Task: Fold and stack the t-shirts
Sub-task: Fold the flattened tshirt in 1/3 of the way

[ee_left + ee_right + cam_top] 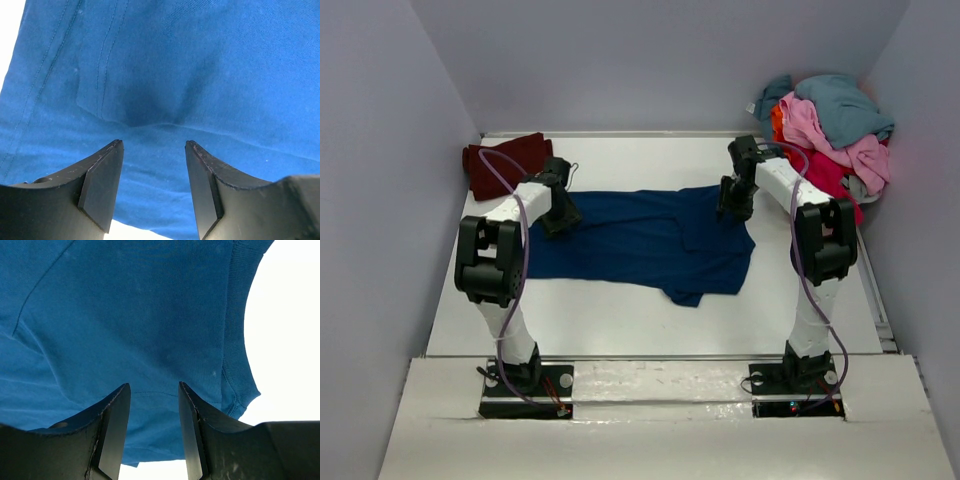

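A navy blue t-shirt (640, 240) lies across the middle of the white table (620, 330), its far side folded over toward the near side, with one sleeve sticking out toward the near side. My left gripper (561, 216) is down at the shirt's far left edge. In the left wrist view its jaws (154, 145) stand open over blue cloth (200, 65), with nothing pinched between them. My right gripper (734, 203) is down at the shirt's far right end. It is also open (154, 386) over the cloth (125, 315), beside the ribbed collar (235, 340). A dark maroon t-shirt (505, 162) lies folded at the back left.
A heap of loose t-shirts (832, 135), teal, pink, red and orange, fills the back right corner. Grey walls close in the table on the left, back and right. The arm bases (525, 385) sit on the near ledge.
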Robot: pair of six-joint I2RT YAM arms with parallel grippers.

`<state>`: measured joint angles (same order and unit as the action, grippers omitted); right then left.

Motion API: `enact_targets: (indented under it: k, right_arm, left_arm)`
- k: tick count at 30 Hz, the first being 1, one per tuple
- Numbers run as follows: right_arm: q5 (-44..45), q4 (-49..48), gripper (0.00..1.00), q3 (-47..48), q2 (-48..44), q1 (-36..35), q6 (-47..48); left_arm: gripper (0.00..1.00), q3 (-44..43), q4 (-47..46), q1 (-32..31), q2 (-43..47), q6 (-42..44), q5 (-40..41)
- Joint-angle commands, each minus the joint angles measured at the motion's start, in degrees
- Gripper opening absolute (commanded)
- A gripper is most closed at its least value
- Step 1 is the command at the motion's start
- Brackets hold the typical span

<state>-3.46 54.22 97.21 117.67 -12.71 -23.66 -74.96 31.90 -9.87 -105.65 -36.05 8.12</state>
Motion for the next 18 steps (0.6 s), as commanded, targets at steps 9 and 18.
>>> enact_targets:
  k: [9, 18]
  right_arm:
    - [-0.67, -2.8, 0.49, -2.9, -4.46, 0.14, 0.28]
    - [-0.93, -3.24, 0.49, -3.25, -4.11, 0.14, 0.28]
  left_arm:
    - [0.61, -2.04, -0.61, 1.52, -1.93, 0.63, 1.55]
    - [0.59, -1.59, -0.35, 2.05, -0.7, -0.6, 5.85]
